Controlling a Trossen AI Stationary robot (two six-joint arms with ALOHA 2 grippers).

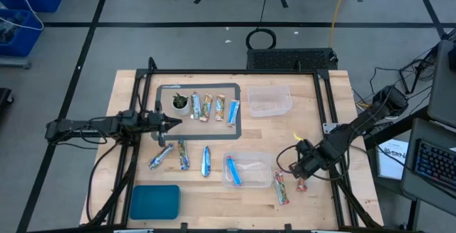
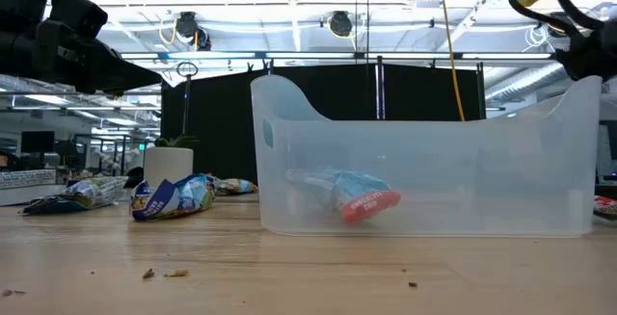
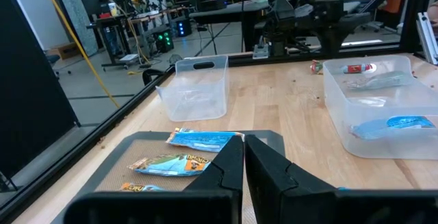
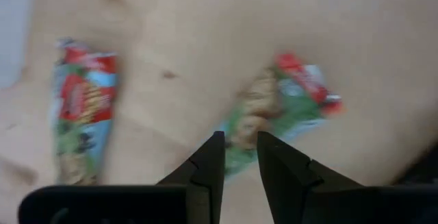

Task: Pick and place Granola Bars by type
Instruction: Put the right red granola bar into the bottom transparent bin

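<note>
The right gripper (image 4: pixel 239 157) is moving its narrowed fingers above a red-green bar (image 4: pixel 280 107) lying near-right on the table (image 1: pixel 313 97) beside another (not yet grasped), then must grasp and lift; left gripper (image 1: pixel 171 125) waits clenched over the tray (image 1: pixel 239 115).

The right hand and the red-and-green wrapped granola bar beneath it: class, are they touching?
Not touching. In the right wrist view the right hand has its fingertips above the red-and-green wrapped granola bar's end, with a gap between.

Wood table (image 1: pixel 313 130) matt; clear plastic bin (image 1: pixel 268 102); glossy wrappers (image 1: pixel 233 170).
</note>
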